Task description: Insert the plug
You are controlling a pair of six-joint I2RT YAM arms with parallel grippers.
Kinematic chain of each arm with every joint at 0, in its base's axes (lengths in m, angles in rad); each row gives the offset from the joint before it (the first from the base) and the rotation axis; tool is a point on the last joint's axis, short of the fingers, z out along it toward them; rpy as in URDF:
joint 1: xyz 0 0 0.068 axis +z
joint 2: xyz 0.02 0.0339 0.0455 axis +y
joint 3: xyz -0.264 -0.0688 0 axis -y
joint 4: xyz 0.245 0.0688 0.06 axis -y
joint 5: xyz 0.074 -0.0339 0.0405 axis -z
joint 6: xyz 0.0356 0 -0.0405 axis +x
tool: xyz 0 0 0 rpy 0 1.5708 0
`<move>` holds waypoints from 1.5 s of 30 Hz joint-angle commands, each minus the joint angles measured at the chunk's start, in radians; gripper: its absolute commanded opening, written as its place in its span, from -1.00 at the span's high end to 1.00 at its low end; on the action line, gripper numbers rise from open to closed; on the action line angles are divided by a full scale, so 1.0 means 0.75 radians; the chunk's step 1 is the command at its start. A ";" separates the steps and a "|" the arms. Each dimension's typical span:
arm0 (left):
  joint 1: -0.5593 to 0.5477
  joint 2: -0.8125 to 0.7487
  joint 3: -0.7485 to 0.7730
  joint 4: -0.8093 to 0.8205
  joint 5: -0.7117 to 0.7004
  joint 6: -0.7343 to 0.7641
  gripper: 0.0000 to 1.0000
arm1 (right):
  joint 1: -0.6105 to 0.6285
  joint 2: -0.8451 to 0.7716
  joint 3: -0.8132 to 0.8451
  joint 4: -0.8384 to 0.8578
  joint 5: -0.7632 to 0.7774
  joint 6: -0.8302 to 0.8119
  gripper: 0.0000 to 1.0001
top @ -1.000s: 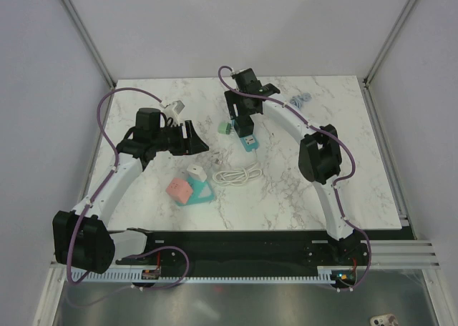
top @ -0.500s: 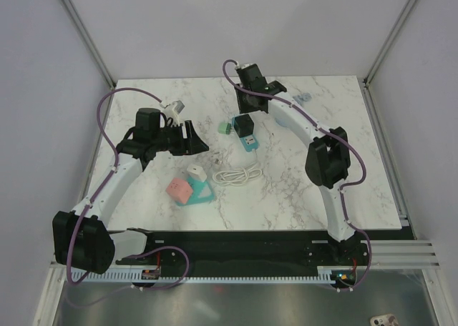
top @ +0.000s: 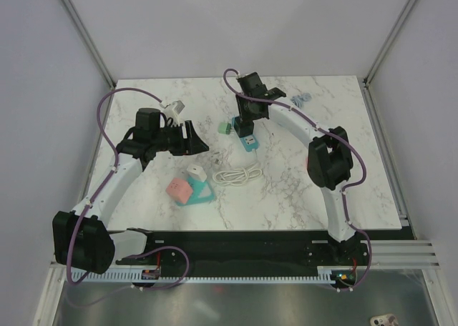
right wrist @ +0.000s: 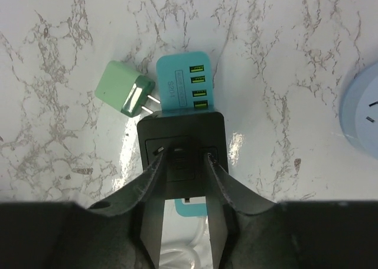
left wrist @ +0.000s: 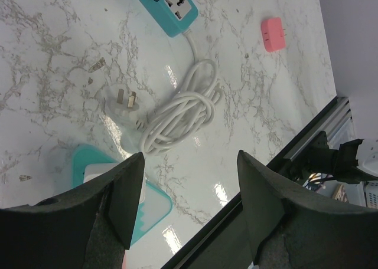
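A black plug [right wrist: 183, 127] stands on the teal power strip [right wrist: 186, 83], behind the strip's free socket [left wrist: 180, 5]. In the top view the black plug [top: 245, 126] and the strip [top: 250, 143] lie mid-table. My right gripper [right wrist: 183, 155] is directly above the plug, jaws drawn nearly together. Its tips sit at the plug's top face, either side of a raised middle part. Whether they pinch that part I cannot tell. My left gripper [left wrist: 188, 157] hangs open over the table to the left [top: 192, 136], holding nothing.
A green charger [right wrist: 126, 91] lies touching the strip's left side. The strip's coiled white cable [left wrist: 180, 112] ends in a flat plug [left wrist: 125, 99]. A teal tray [top: 205, 196] carries a pink block [top: 179, 189] and a white charger [top: 195, 174]. A pink two-prong plug [left wrist: 272, 33] lies apart.
The right gripper drew back from the black plug, shut its wide jaws, then came back over the plug. The left arm has not moved.
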 commanded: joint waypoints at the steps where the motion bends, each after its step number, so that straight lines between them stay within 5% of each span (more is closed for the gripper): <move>1: 0.008 -0.034 0.000 0.044 0.042 0.028 -0.43 | 0.019 -0.024 0.087 -0.015 -0.011 -0.023 0.21; 7: 0.008 -0.038 0.000 0.044 0.042 0.026 -0.43 | 0.087 0.011 0.214 0.009 -0.015 -0.211 -0.34; 13: 0.008 -0.061 -0.004 0.042 -0.005 0.028 -0.42 | 0.140 0.133 0.296 0.058 -0.116 -0.422 -0.46; 34: 0.026 -0.206 -0.027 0.061 -0.157 0.015 -0.41 | 0.144 0.514 0.486 0.050 -0.097 -0.658 -0.58; 41: 0.037 -0.198 -0.027 0.069 -0.140 0.007 -0.41 | 0.130 0.492 0.427 0.038 -0.187 -0.647 -0.47; 45: 0.041 -0.198 -0.031 0.073 -0.138 0.005 -0.41 | 0.132 0.492 0.449 -0.003 -0.269 -0.602 -0.18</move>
